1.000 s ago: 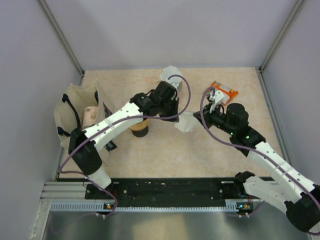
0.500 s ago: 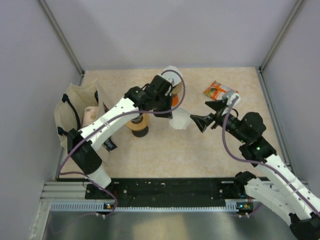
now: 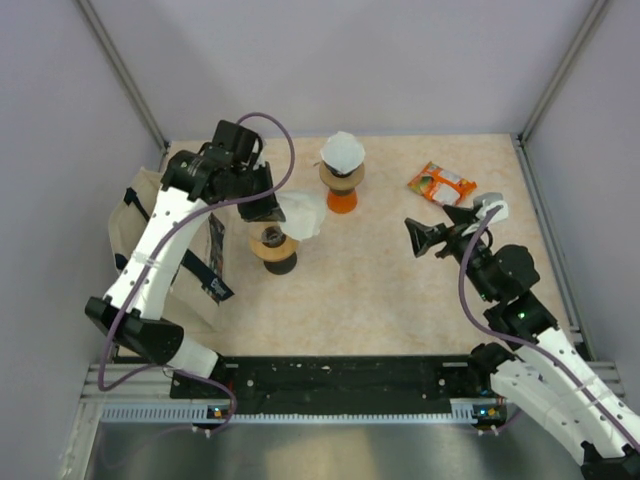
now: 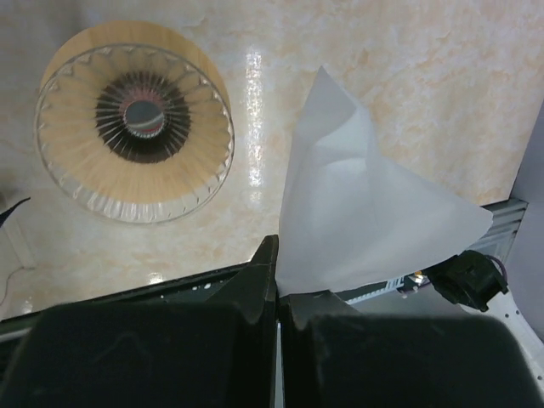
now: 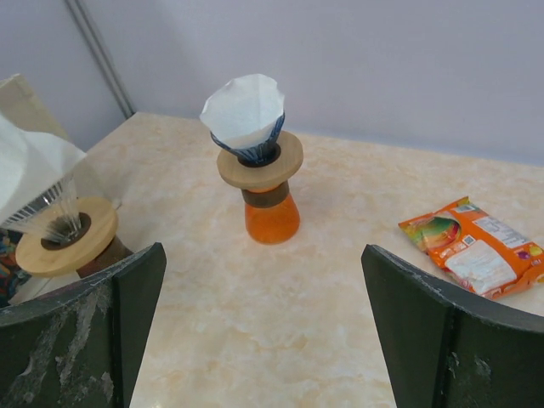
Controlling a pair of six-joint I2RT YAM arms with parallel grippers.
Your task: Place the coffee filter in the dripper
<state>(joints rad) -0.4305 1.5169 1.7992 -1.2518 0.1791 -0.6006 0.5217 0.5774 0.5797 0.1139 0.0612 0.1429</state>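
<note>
My left gripper (image 3: 276,208) (image 4: 279,276) is shut on the lower edge of a white paper coffee filter (image 3: 301,214) (image 4: 361,212), which hangs in the air. The filter is just right of an empty glass dripper (image 3: 273,243) (image 4: 136,119) with a round wooden collar, seen from above in the left wrist view. My right gripper (image 3: 437,234) (image 5: 263,340) stands open with nothing between its fingers, well to the right of both. From there the dripper (image 5: 70,238) and the held filter (image 5: 25,170) show at the left edge.
A second dripper on an orange base (image 3: 343,190) (image 5: 270,208) carries its own white filter (image 3: 342,152) (image 5: 246,110) at the back centre. An orange snack packet (image 3: 441,183) (image 5: 476,246) lies at the back right. A cloth bag (image 3: 140,215) stands at the left wall.
My right gripper let go of the filter, opened wide and drew back to the right. My left arm carried the filter leftward to beside the wooden-collared dripper.
</note>
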